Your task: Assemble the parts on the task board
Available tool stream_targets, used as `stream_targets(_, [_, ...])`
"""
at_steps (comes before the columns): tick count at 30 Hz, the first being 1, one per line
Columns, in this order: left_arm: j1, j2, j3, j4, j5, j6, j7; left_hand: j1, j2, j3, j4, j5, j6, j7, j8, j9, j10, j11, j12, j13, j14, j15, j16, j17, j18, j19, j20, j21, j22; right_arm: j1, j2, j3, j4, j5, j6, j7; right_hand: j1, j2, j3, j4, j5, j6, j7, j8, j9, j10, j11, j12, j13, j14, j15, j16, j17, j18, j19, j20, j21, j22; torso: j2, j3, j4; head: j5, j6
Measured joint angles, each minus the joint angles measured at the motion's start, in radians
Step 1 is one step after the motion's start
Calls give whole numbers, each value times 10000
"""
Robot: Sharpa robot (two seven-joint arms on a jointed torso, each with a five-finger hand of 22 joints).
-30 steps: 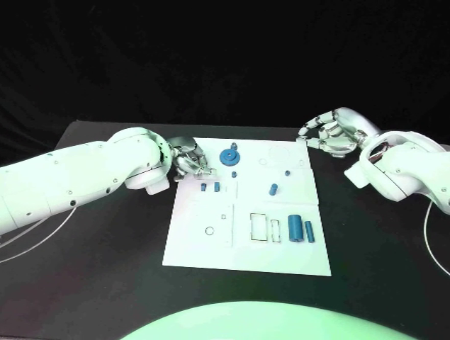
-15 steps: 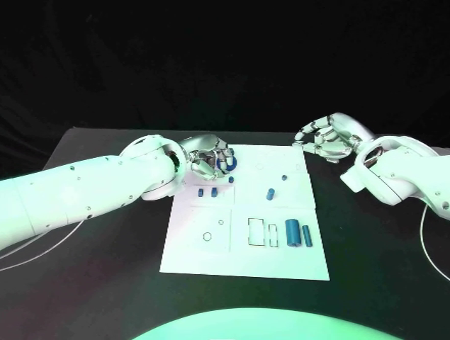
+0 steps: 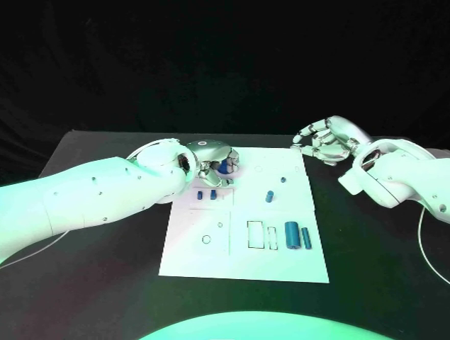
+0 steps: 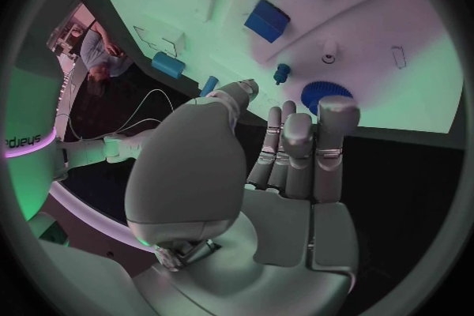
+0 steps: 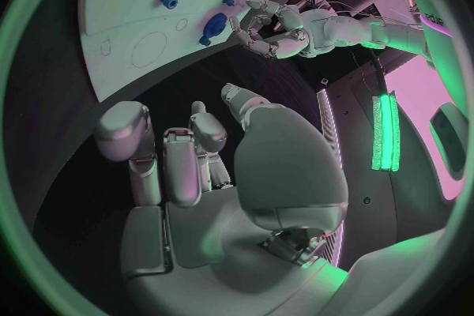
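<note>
1. The left hand (image 3: 213, 160) hovers over the far left corner of the flat white task board (image 3: 276, 262), its fingers loosely extended and apart, holding nothing as far as the left wrist view shows. The fingertips hang just above the round blue toothed gear (image 4: 318, 94), which sits on the board near its far edge; I judge the hand is placed there to take or seat that gear.
2. The right hand (image 3: 325, 141) waits off the board's far right corner, above the black table (image 3: 102, 283). Its fingers are curled inward around nothing, well apart from any part, probably parked so it stays out of the left arm's way.
3. Just beyond the gear stands a small blue peg (image 4: 283, 73), upright in the board.
4. Two short blue blocks (image 3: 206, 193) lie side by side nearer the robot, just under the left forearm's edge.
5. A small blue cylinder (image 3: 270, 195) lies tilted mid-board.
6. Two larger blue cylinders (image 3: 297, 236) lie parallel beside outlined rectangular slots, apparently unassembled.
</note>
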Motion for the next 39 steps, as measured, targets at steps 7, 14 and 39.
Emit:
stream_targets(7, [-2,127,-2,-42,-613,340,-270,238,79,34,83,0,530,-102,-222,-348,262,-147,-167,-391,749,-176,729,587,-251,570,-176,1444,1401,-4,9,3,-1,-3,-7,7,0,0,0,0,0,0,0,0,0,0,0,0,0,0,0,0,4,0,1,0,0,0,0,6,4,-24,-5])
stream_targets(14, [-2,204,-2,-52,-889,619,-464,446,119,160,94,0,855,-211,-357,-474,617,-251,-390,-661,1020,-317,919,797,-251,795,-268,1997,1949,-7,25,2,-6,-3,-8,11,0,0,0,0,0,0,0,0,0,0,0,0,1,0,0,0,3,0,1,0,0,27,-6,6,9,-33,-39])
stream_targets(39, [-3,617,3,-473,-1069,1191,-706,585,259,452,76,0,1007,-199,-662,-591,874,-211,-679,-909,1161,-316,959,747,-404,864,-337,2160,2123,-9,85,1,-7,-3,-7,13,0,0,0,0,0,0,0,0,0,1,0,0,18,0,0,0,0,0,1,0,0,83,0,6,12,-56,-107])
